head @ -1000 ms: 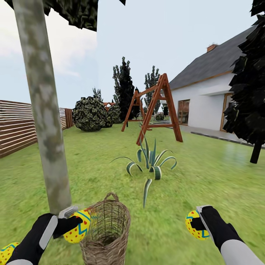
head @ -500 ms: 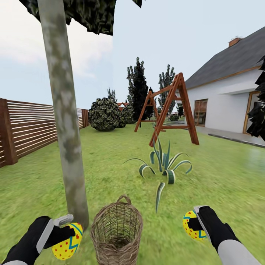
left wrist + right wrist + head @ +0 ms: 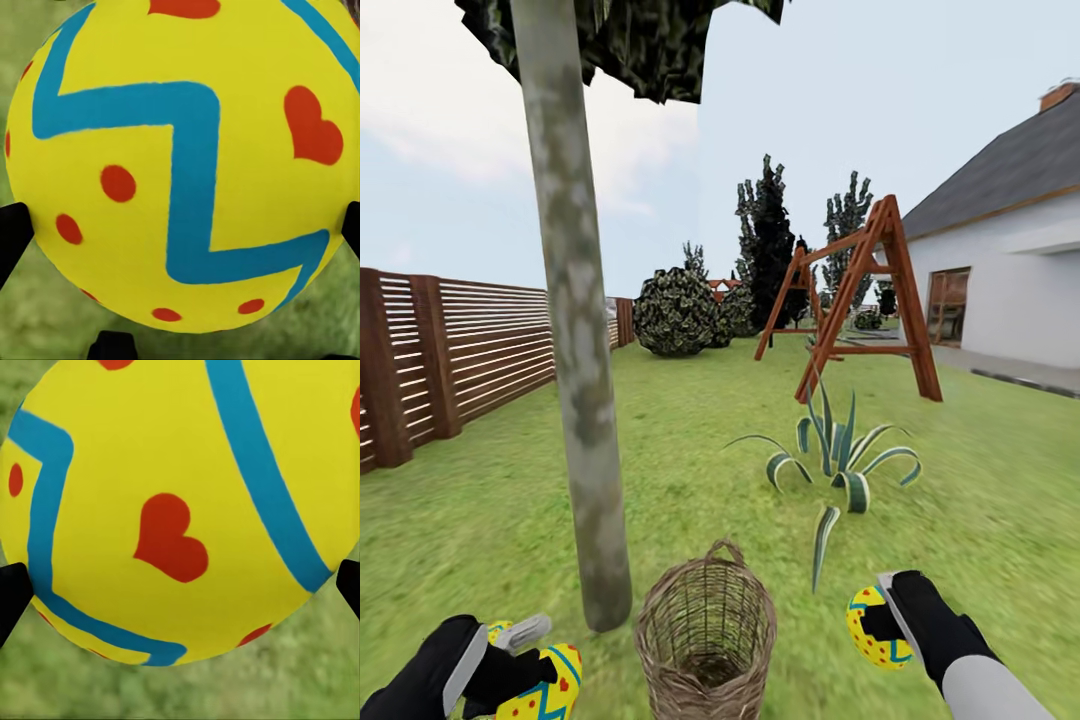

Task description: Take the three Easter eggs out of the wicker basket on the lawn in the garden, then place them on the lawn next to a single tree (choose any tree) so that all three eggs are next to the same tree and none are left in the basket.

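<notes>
Two eggs in hand: one per gripper, both clear of the basket.
Left gripper (image 3: 525, 662): closed on an Easter egg (image 3: 543, 688), low at the robot's left, near the foot of the tree; in the left wrist view that egg (image 3: 180, 161) sits between the dark fingertips (image 3: 13, 236), grass behind it.
Right gripper (image 3: 880, 625): closed on a second Easter egg (image 3: 872, 627), held on the far side of the basket from the tree; the right wrist view has this egg (image 3: 180, 506) pinched between both fingertips (image 3: 12, 596).
Third egg: a small patch of yellow with a red dot (image 3: 498, 631) peeks out just behind the left gripper; whether it is the third egg lying on the grass cannot be told for certain.
Wicker basket (image 3: 706, 640): upright on the lawn (image 3: 690, 470), just beside the trunk; the visible interior looks empty, though its floor is dim.
Tree (image 3: 575, 330): pale mottled trunk rising from the grass, dark crown overhead, close to the left gripper.
Other fixtures: striped agave (image 3: 840, 465) beyond the basket, wooden swing frame (image 3: 860, 300), slat fence (image 3: 450, 360), round bush (image 3: 678, 312), white house (image 3: 1010, 270).
Progress, judged: the removal step appears done, the basket seemingly emptied. Outstanding: both held eggs have yet to be set down on the grass by this trunk; the right one has farther to travel.
Risk, judged: eggs may roll once released.
</notes>
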